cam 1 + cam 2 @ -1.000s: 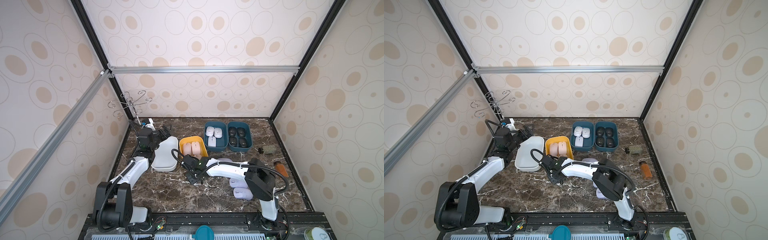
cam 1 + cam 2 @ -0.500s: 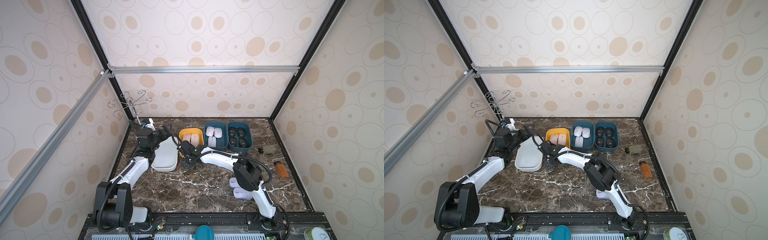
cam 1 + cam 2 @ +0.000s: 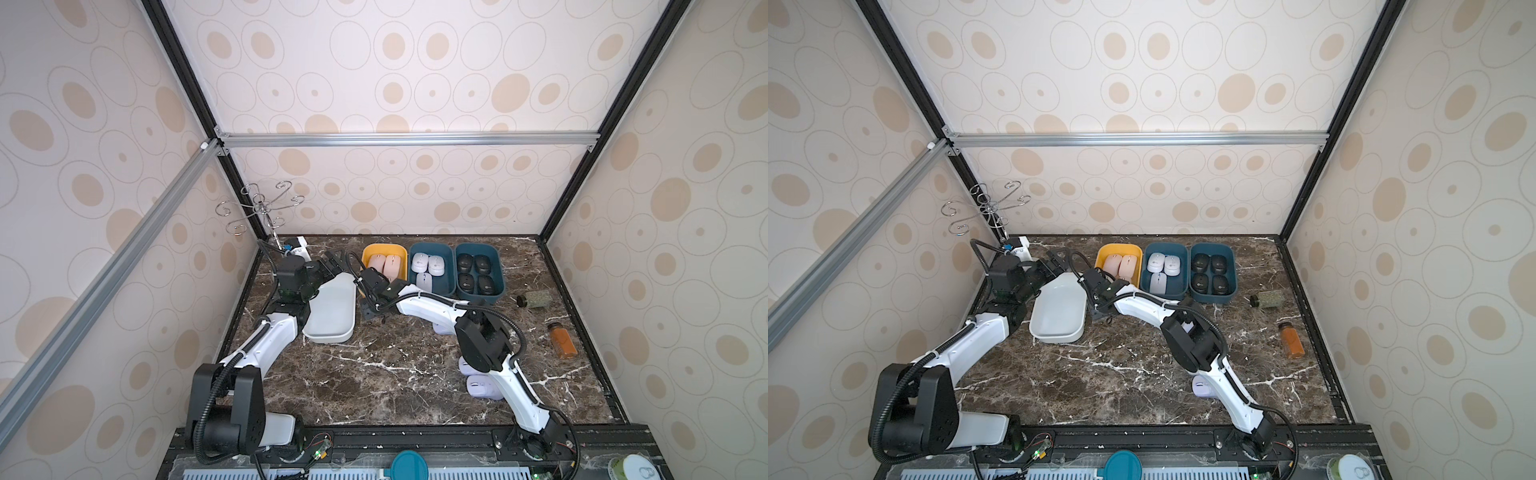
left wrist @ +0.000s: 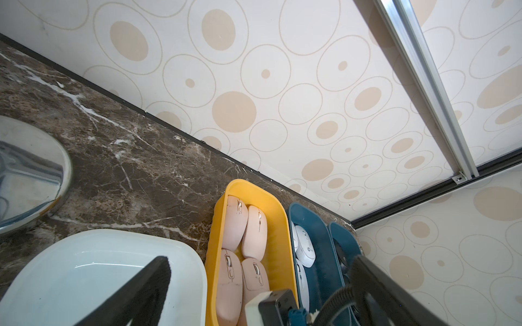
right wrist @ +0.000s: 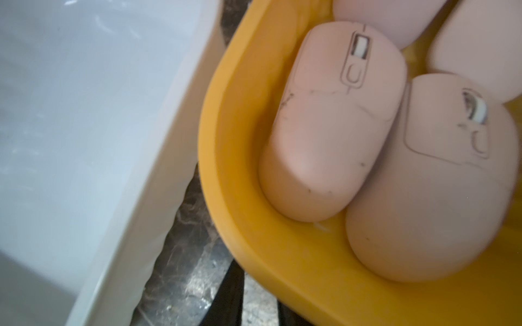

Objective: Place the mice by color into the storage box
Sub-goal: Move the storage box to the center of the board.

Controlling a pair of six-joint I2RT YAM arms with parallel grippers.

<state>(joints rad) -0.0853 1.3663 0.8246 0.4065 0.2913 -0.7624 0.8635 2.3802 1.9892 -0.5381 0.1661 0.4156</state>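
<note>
Yellow bin (image 3: 384, 247) now back beside blue bins (image 3: 430, 246); left gripper (image 4: 260, 259) agape, right gripper (image 3: 372, 311) unclear.

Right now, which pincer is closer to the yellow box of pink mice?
The right pincer: it sits at the near corner of the yellow box, beside the white box. The left pincer hangs open farther off, by the white box's far end.

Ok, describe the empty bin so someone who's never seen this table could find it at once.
On the marble table, a yellow bin and two teal bins line the back wall. The white bin lies beside the yellow one, away from the teal. It alone is pale, skewed and empty.
</note>
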